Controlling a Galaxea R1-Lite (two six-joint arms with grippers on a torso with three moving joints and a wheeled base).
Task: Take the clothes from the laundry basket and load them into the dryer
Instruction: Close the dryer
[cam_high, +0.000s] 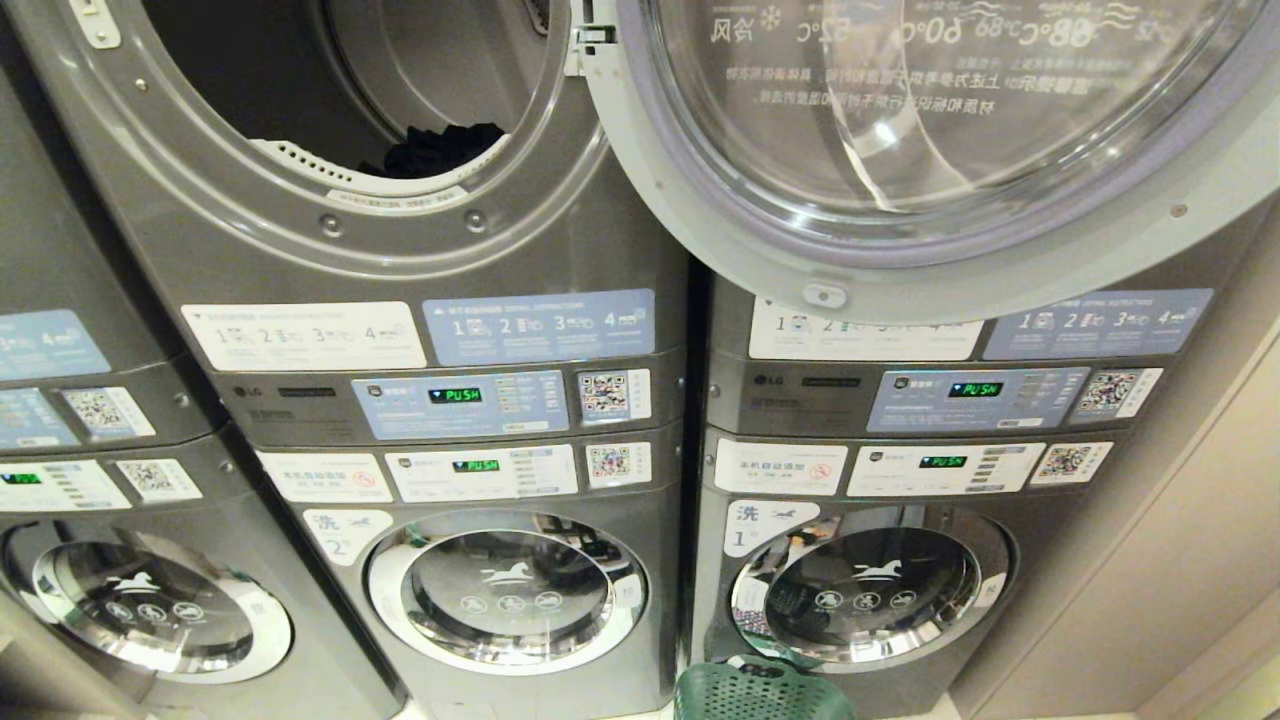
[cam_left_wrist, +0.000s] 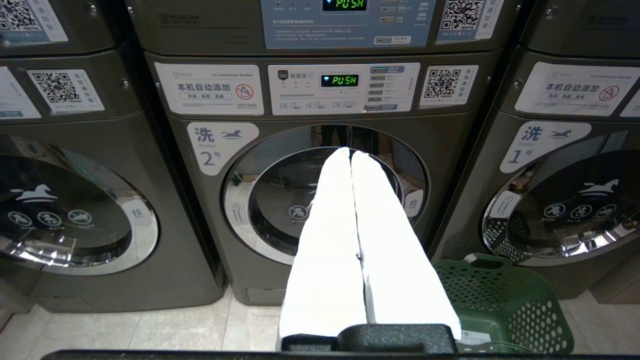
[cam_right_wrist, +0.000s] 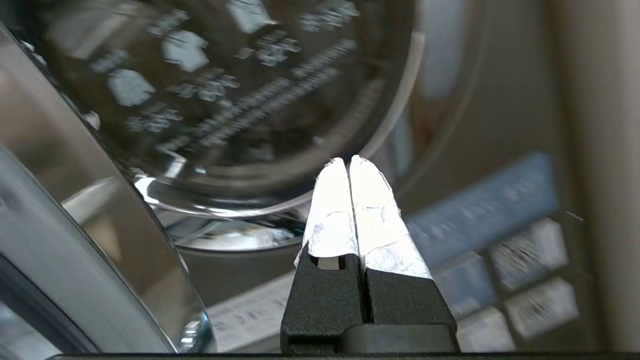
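The dryer (cam_high: 330, 215) is the upper left machine, and its round opening stands open. Dark clothes (cam_high: 435, 150) lie at the front of its drum. Its glass door (cam_high: 900, 150) is swung wide to the right. The green perforated laundry basket (cam_high: 750, 695) stands on the floor before washer no. 1; only its walls show (cam_left_wrist: 500, 300). My left gripper (cam_left_wrist: 350, 151) is low and shut on nothing, pointing at washer no. 2. My right gripper (cam_right_wrist: 348, 160) is shut and empty, raised close under the open door's glass (cam_right_wrist: 225, 100). Neither arm is in the head view.
Below the dryers sit washers with closed round doors (cam_high: 505, 590) (cam_high: 870, 585). Another stack of machines (cam_high: 60, 400) stands on the left, and a beige wall (cam_high: 1180, 560) closes the right side. Control panels (cam_high: 460, 400) run between dryers and washers.
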